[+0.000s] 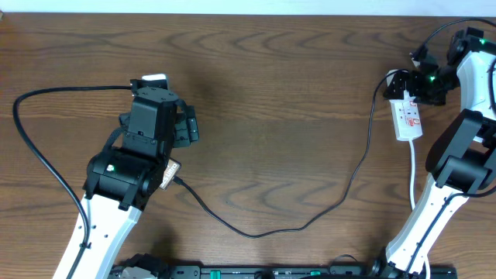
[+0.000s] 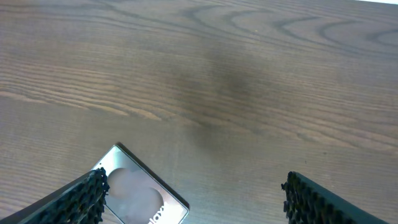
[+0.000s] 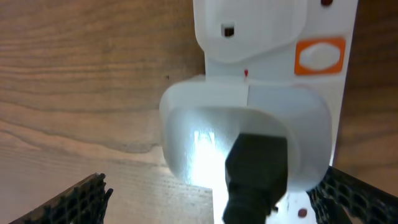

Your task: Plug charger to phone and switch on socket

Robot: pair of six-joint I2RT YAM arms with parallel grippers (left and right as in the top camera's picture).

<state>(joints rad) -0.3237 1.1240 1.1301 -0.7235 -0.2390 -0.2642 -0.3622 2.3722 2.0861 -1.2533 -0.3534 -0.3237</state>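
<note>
Only a corner of the phone (image 2: 140, 194) shows in the left wrist view, a shiny slab with pale lettering at the bottom left. From overhead it is a pale sliver (image 1: 156, 78) beyond the left wrist. My left gripper (image 2: 193, 200) is open, and its left finger (image 2: 78, 199) overlaps the phone's edge. The charger cable (image 1: 256, 232) runs from under the left arm across the table to the socket (image 1: 409, 120). Its connector tip is hidden. My right gripper (image 3: 214, 202) hangs open over the socket (image 3: 343, 25), above a white adapter (image 3: 205, 124) with a black plug (image 3: 255, 168).
An orange rocker switch (image 3: 319, 56) sits on the strip beside the adapter. A thicker black robot cable (image 1: 31, 147) loops at the table's left. The strip's white cord (image 1: 413, 167) trails toward the right arm's base. Bare wood lies between the arms.
</note>
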